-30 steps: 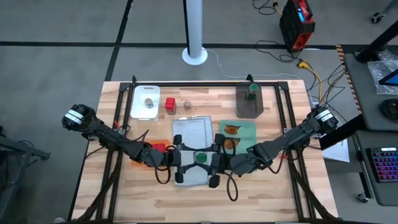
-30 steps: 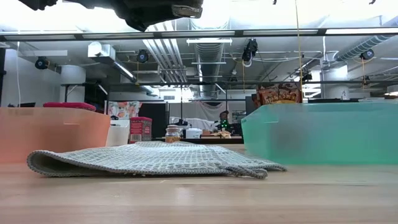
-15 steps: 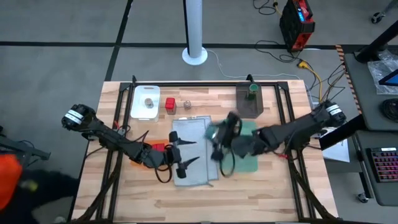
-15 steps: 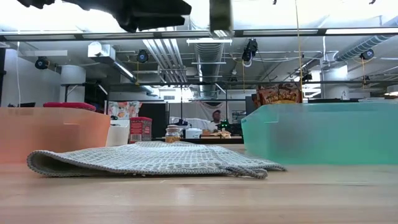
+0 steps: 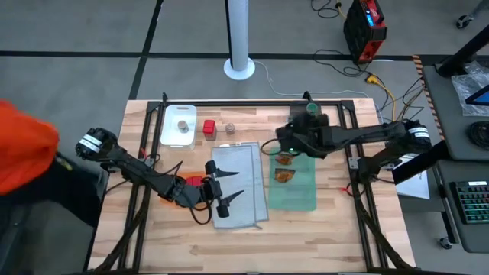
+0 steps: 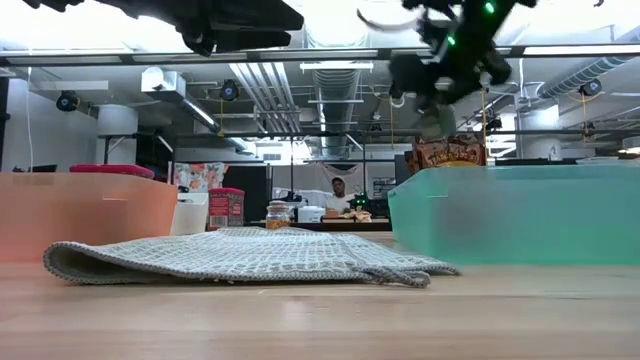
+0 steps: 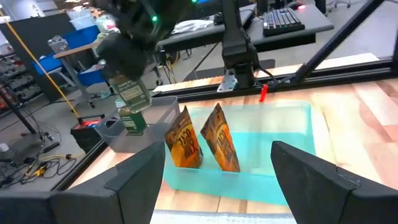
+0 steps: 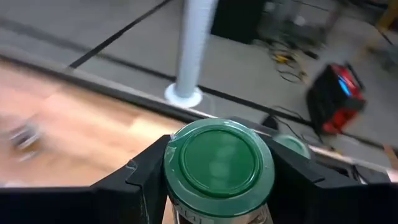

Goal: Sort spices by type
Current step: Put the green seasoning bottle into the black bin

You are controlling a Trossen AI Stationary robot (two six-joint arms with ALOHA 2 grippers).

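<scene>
You are working in an industrial robotics lab. Note the exposed silver ceiling ducts [image 6: 300,85], grey concrete floor [image 5: 92,30], and black computer keyboard [image 7: 283,17] on benches behind the wooden slatted table [image 5: 336,229].

Printed lettering on the orange-brown packets, and a label on the jar.

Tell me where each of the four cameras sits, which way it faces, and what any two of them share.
High view: overhead, looking straight down on the wooden table; both dark arms show.
Low view: at tabletop height, looking level across the woven grey cloth; arms show overhead.
Left wrist view: looks past the left gripper with its fingers spread, toward two shiny orange-brown packets.
Right wrist view: looks down on the green-lidded jar that the right gripper holds.
Shared: the left wrist view also shows that jar.
</scene>
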